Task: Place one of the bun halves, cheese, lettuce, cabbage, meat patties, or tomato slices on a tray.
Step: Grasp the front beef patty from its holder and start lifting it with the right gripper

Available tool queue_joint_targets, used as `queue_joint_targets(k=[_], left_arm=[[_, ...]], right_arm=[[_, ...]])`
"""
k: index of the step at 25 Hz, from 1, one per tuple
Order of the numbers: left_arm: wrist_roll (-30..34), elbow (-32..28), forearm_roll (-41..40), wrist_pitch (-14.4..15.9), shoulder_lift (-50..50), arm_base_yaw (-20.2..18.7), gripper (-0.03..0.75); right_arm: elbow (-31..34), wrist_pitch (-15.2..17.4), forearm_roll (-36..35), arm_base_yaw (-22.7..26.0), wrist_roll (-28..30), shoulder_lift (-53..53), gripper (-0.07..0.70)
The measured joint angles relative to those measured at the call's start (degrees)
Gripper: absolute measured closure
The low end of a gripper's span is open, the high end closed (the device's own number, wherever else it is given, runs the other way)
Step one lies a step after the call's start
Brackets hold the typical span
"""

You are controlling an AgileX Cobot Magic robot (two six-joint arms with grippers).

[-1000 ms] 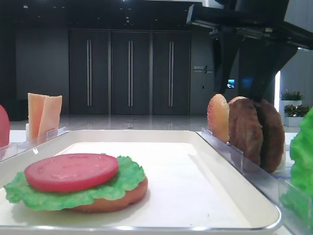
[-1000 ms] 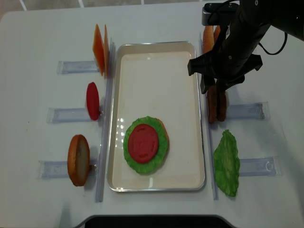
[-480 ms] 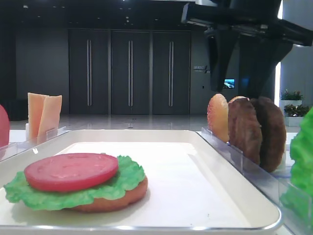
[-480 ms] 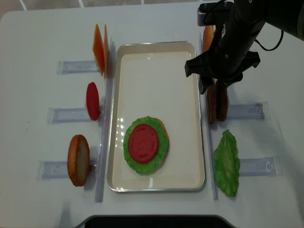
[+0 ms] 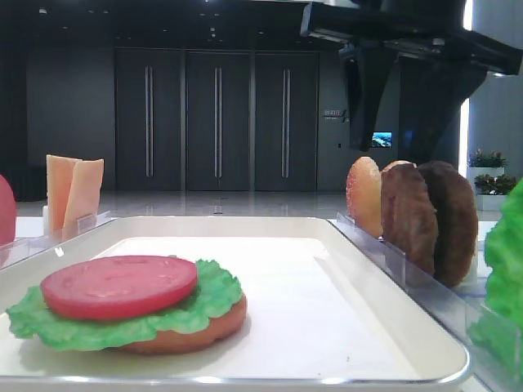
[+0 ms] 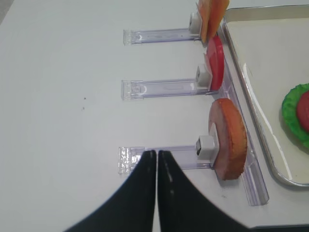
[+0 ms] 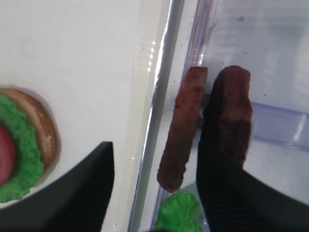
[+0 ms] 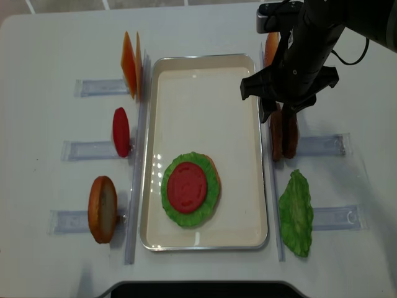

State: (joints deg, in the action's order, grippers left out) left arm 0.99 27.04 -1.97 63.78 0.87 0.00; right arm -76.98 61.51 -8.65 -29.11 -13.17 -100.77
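Note:
Two dark-brown meat patties (image 8: 283, 133) stand on edge in a clear holder right of the white tray (image 8: 205, 58). My right gripper (image 8: 280, 110) hangs open over them, holding nothing. In the right wrist view the left patty (image 7: 183, 135) lies between the fingers of the right gripper (image 7: 161, 125), and the right finger overlaps the other patty (image 7: 237, 106). On the tray a tomato slice (image 8: 187, 187) lies on lettuce (image 8: 211, 202) over a bun half (image 5: 204, 331). My left gripper (image 6: 157, 153) is shut and empty above the table.
Left of the tray, holders carry cheese (image 8: 130, 65), a tomato slice (image 8: 121, 131) and a bun half (image 8: 102, 209). On the right stand another bun half (image 8: 271, 46) and a lettuce leaf (image 8: 296, 214). Much of the tray's far half is bare.
My right gripper has shifted a little down and toward the tray's side, still open. The patties have stayed in their holder. The left gripper has not moved.

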Motion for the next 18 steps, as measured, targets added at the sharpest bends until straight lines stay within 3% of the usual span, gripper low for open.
queue_joint_targets(k=[18], left_arm=[[0.00, 0.00, 0.00, 0.00, 0.00, 0.00, 0.716]], right_arm=[[0.00, -1.02, 0.00, 0.00, 0.10, -4.45, 0.258]])
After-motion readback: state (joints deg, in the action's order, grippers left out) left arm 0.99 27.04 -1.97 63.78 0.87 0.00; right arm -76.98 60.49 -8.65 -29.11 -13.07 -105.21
